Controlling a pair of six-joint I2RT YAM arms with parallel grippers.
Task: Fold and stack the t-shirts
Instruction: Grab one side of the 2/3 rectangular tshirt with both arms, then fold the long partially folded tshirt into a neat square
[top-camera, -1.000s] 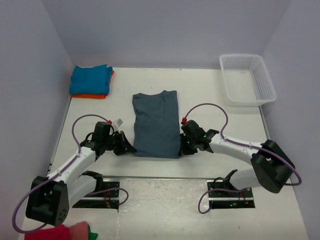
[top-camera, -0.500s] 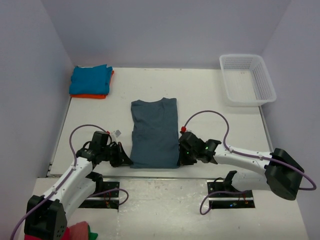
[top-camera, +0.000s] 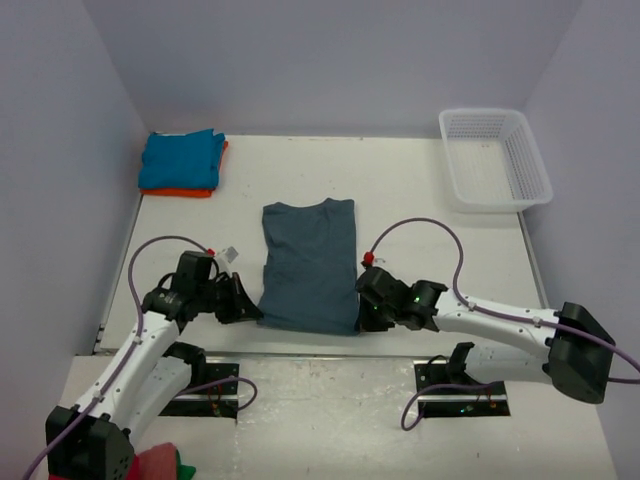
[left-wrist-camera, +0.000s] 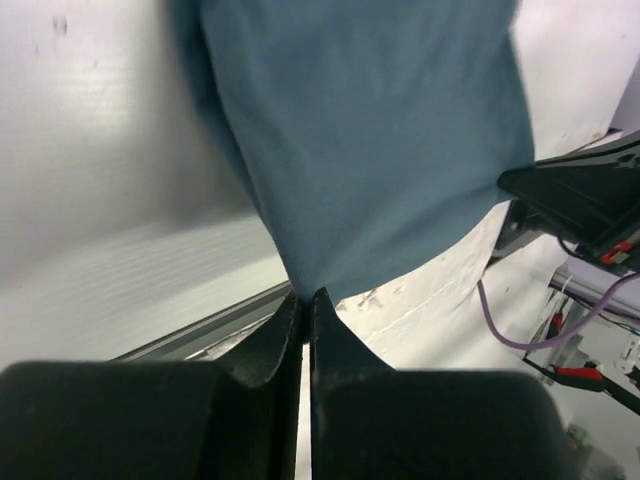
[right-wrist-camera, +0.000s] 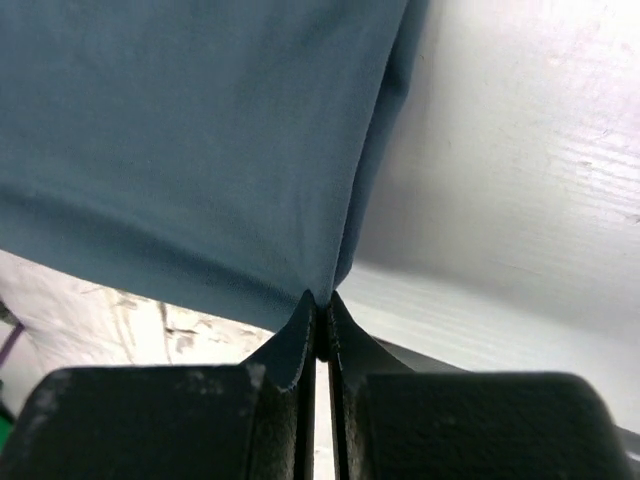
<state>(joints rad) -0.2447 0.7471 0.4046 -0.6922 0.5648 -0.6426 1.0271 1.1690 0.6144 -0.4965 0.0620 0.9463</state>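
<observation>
White worktop (top-camera: 420, 200) carries all we see. The slate-blue t-shirt (top-camera: 310, 265) lies lengthwise at the middle of the near edge. We see the mesh basket (top-camera: 527, 160) in the far right corner and the turquoise t-shirt (top-camera: 180, 160) atop the orange t-shirt (top-camera: 190, 192) far left. The left end effector (top-camera: 252, 312) and right end effector (top-camera: 362, 322) each clamp tight on a near hem corner.

A white mesh basket (top-camera: 530, 160) sits upright at the far right corner of the white worktop (top-camera: 420, 190). Pale lilac walls (top-camera: 330, 60) enclose three sides. A red, pink and green lump (top-camera: 140, 466) shows partly at the near left edge.
</observation>
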